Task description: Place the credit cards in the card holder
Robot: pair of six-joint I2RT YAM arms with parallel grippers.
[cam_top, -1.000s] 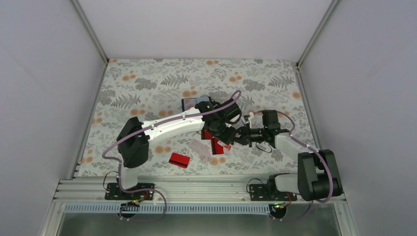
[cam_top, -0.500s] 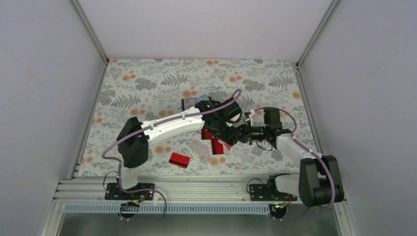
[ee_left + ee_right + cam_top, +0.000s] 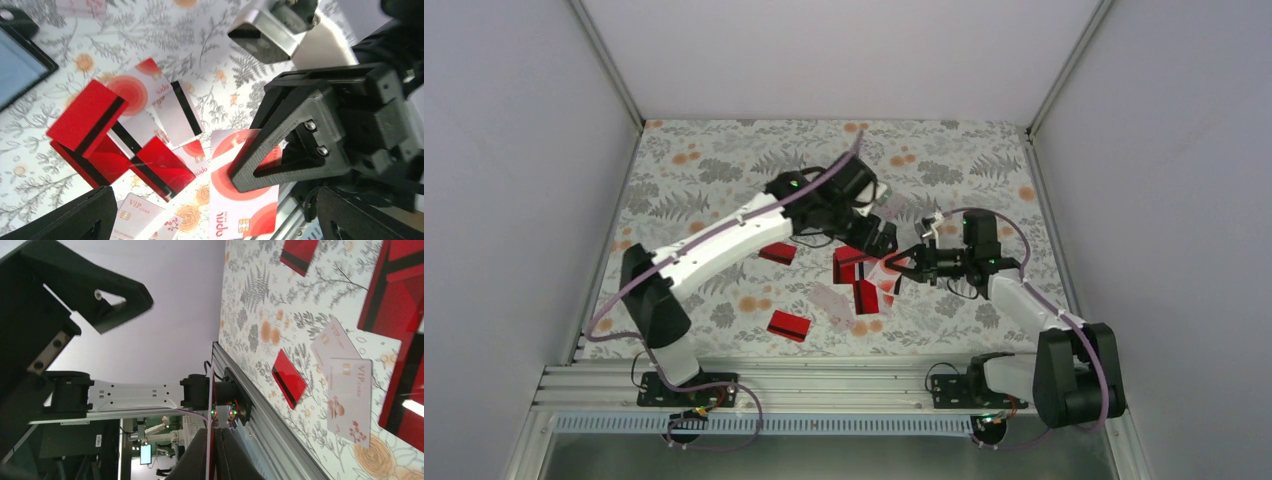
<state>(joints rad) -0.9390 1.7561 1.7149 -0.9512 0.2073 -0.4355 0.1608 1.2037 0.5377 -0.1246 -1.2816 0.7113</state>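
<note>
Several credit cards point(image 3: 856, 285) lie in a loose pile mid-table, red ones with black stripes point(image 3: 87, 117) and whitish ones point(image 3: 175, 112). My right gripper point(image 3: 902, 268) is shut on a whitish card with a red circle point(image 3: 245, 200) and holds it above the pile; this card shows edge-on between its fingers point(image 3: 210, 452) in the right wrist view. My left gripper point(image 3: 876, 238) is wide open and empty point(image 3: 215, 220), just above and behind the pile. The card holder point(image 3: 17, 67), black with a grey-blue inside, shows only at the left wrist view's left edge; my left arm hides it in the top view.
Single red cards lie apart from the pile, one point(image 3: 789, 326) near the front and one point(image 3: 777, 253) to the left. Two whitish VIP cards point(image 3: 350, 390) lie near the front of the pile. The aluminium rail point(image 3: 824, 385) runs along the near edge.
My left arm has swung back and left, its gripper rising off the pile. This uncovered a red card on the left and hid the card holder. My right gripper shifted slightly back with its card.
</note>
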